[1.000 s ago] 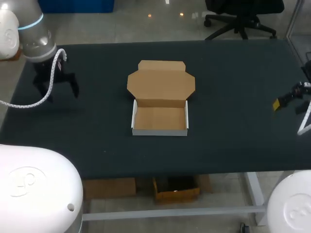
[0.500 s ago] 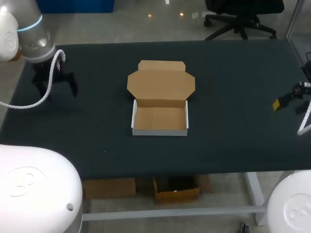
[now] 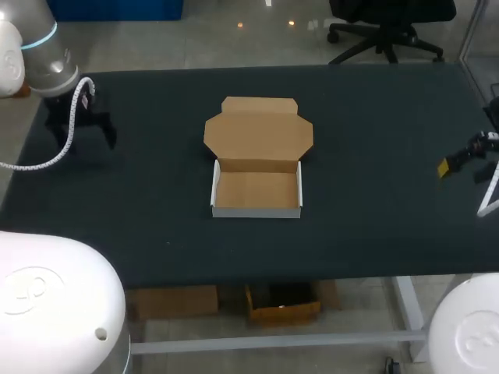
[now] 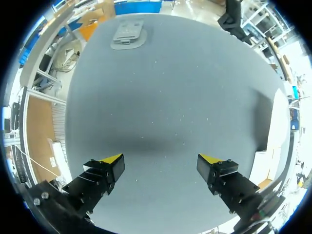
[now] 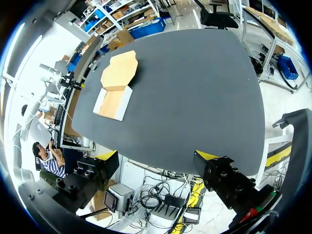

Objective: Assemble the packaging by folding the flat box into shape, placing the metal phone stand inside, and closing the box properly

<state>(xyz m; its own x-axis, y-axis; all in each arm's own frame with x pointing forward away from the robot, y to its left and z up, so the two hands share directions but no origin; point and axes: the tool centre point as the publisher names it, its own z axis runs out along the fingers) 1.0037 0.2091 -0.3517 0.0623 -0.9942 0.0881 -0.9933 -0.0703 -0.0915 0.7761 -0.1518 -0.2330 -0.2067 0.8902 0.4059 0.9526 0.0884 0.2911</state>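
White-walled brown cardboard box [image 3: 256, 192] at the centre of the black table [image 3: 374, 234]: its open tray shows a bare brown floor, and its lid flap [image 3: 258, 128] stands raised, tilted back just beyond. Left gripper [image 4: 161, 163], fingers spread, hovers well left of the box. Right gripper [image 5: 156, 158], fingers likewise spread, hangs well to its right.

Big table [image 3: 374, 234] w/ a flat dark top, fills most of the head view. Pale grey metal frame [image 3: 273, 341] & a leg [image 3: 407, 308] show under its front edge. On the ground under the table: a shut brown box [image 3: 175, 301] & an open brown box [image 3: 282, 304] just beside it. Grey shiny floor [image 3: 179, 47] past the far edge, w/ small bright light spots [image 3: 291, 22] on it. Black office chair [image 3: 386, 27] on wheels near the far R corner. Blue bin [image 3: 121, 9] by the far L side.
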